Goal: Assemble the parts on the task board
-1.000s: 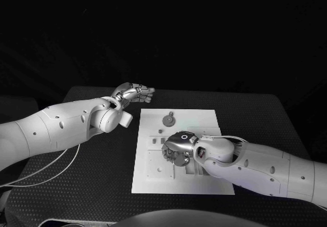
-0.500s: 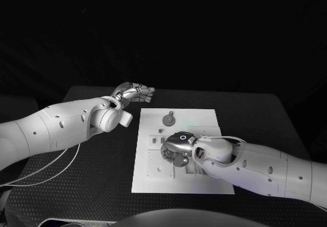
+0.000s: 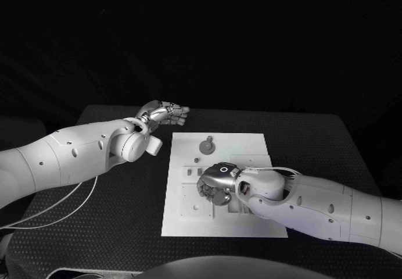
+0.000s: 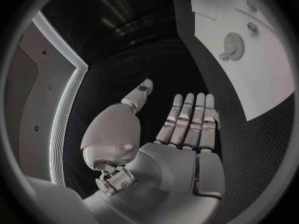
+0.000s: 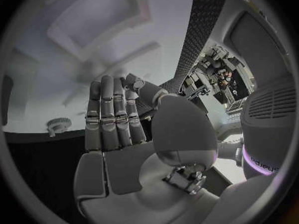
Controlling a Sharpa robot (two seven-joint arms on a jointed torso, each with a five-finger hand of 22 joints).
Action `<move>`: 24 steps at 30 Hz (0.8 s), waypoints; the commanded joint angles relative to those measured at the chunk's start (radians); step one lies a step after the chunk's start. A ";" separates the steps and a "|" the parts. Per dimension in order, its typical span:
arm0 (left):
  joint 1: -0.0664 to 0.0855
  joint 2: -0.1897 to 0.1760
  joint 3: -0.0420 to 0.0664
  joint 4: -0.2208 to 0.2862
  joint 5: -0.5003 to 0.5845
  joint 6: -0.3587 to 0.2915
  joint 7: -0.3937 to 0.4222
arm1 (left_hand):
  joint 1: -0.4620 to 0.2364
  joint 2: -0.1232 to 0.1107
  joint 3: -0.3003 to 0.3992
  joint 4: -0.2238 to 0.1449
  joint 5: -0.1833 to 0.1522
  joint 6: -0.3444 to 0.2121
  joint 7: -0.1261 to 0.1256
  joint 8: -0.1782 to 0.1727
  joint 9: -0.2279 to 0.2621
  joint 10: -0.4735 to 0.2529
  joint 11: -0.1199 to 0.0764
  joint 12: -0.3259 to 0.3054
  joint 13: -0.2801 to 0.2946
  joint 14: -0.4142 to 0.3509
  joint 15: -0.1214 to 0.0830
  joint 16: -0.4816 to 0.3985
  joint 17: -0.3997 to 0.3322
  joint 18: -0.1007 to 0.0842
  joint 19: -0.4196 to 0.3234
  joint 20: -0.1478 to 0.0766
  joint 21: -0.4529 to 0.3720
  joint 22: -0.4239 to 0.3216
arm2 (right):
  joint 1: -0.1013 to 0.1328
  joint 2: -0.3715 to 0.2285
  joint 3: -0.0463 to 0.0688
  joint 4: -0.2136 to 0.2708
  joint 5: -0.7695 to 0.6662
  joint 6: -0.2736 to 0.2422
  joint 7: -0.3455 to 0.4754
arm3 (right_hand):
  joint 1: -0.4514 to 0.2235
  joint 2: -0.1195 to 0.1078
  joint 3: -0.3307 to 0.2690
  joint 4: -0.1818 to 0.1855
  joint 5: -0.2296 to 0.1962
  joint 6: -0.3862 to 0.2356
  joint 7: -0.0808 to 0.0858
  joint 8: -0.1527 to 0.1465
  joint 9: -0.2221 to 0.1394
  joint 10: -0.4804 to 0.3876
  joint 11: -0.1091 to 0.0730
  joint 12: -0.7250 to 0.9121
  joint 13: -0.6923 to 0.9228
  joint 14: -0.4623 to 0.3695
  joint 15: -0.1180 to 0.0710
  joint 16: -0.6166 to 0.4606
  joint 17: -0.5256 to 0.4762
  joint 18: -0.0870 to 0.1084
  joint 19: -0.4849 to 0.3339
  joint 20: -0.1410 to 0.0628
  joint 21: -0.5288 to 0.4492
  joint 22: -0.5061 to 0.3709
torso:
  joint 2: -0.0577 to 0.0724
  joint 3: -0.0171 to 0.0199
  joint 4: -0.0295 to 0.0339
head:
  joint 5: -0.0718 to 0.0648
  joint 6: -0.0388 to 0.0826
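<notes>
Task board point(image 3: 219, 145) lies flat mid-table point(image 3: 318, 139), long side running away from robot. Right hand point(image 3: 216, 183) sits low over the board's middle, palm down, fingers toward the flat plate with the round hole; in rt wrist view the hand point(image 5: 115, 129) has fingers bent, side by side, thumb tip meeting the index fingertip, most likely a small part held in it; whether fingertips touch the board can't tell. Left hand point(image 3: 164, 113) hovers off the board, near its far-left corner over bare table; in lt wrist view that hand point(image 4: 181, 129) is flat, fingers extended together, thumb apart, holding nothing. Gear part point(image 3: 207, 147) lies on far half of board, well clear of both hands; also seen in lt wrist view point(image 4: 234, 46) and at the rim of rt wrist view point(image 5: 58, 125). Small peg-like part point(image 3: 197, 160) just near side of the gear, beside the right hand; its exact shape too small to tell. White cable point(image 3: 58, 212) trails from lt arm across table.
</notes>
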 commanded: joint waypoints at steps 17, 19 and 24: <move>0.002 0.001 0.001 0.001 0.004 0.014 0.003 | 0.003 -0.004 0.001 -0.007 -0.001 -0.007 0.044 0.003 0.001 0.002 0.002 0.005 -0.003 -0.007 0.002 -0.007 0.001 0.010 0.007 -0.001 0.002 -0.002 | -0.005 -0.019 -0.006 -0.002 0.028 -0.077 -0.002 | -0.036 -0.081 -0.035 0.005 0.000 -0.187 0.029 -0.104 -0.042 -0.150 0.073 -0.066 -0.039 -0.110 0.054 -0.064 -0.003 -0.013 -0.113 0.019 -0.026 0.024 | 0.000 0.0009 -0.0002 | -0.004 0.006; 0.002 0.000 0.001 0.001 0.004 0.013 0.002 | 0.003 -0.004 0.001 -0.007 -0.001 -0.008 0.044 0.003 0.001 0.002 0.002 0.005 -0.003 -0.008 0.002 -0.007 0.001 0.010 0.007 -0.001 0.002 -0.002 | -0.005 -0.026 -0.006 0.003 0.028 -0.091 -0.003 | -0.035 -0.088 -0.036 0.005 0.000 -0.196 0.031 -0.107 -0.044 -0.159 0.076 -0.065 -0.041 -0.117 0.058 -0.066 -0.002 -0.015 -0.122 0.021 -0.027 0.025 | 0.000 0.0008 -0.0004 | -0.005 0.007; 0.002 -0.002 0.001 0.000 0.004 0.013 0.002 | 0.003 -0.005 0.001 -0.007 -0.001 -0.008 0.044 0.003 0.001 0.001 0.002 0.004 -0.003 -0.008 0.002 -0.008 0.001 0.010 0.007 -0.001 0.002 -0.002 | 0.000 -0.046 -0.005 0.020 0.028 -0.107 -0.005 | -0.033 -0.095 -0.035 0.006 0.000 -0.203 0.033 -0.108 -0.046 -0.168 0.079 -0.063 -0.043 -0.124 0.061 -0.068 0.000 -0.017 -0.130 0.022 -0.026 0.025 | 0.000 0.0004 -0.0011 | -0.006 0.010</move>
